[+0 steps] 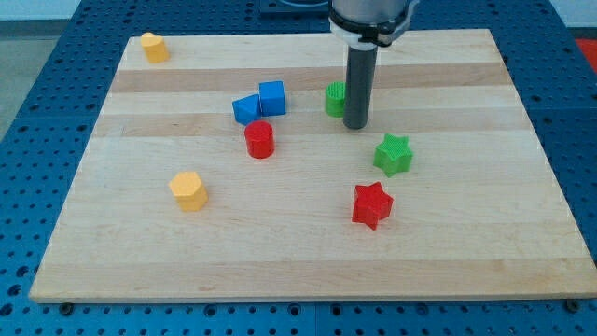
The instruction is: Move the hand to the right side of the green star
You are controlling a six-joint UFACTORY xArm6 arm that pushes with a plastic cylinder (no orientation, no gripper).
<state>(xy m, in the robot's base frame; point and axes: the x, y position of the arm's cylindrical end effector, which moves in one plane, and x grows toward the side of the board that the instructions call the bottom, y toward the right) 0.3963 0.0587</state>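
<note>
**On the wooden table: tip up-left of the green star**

Toward the view's right of the table (448,261), a little above its middle height, sits the green star (393,154); it is a bright, ridged green, with blunt points spreading outward and a flat top, and it stands apart from every other block; just below it and slightly to the view's left lies the red star (371,204), near but not touching.

Up and to the view's left of the green star, my tip (355,125) rests on the table at the foot of the dark rod; a clear strip of wood separates the tip from the star; there is no gripper on this arm, so nothing is clenched or released, and the rod holds nothing; the tip stands just beside a second green block (334,98), whose shape is partly hidden behind the rod.

Further to the view's left, two blue blocks sit touching, a blue cube (272,97) and a blue block (246,109) with a slanted face; just below them stands a red cylinder (259,140); a yellow block (188,190) lies lower left, and another yellow block (154,47) sits near the top-left corner.
</note>
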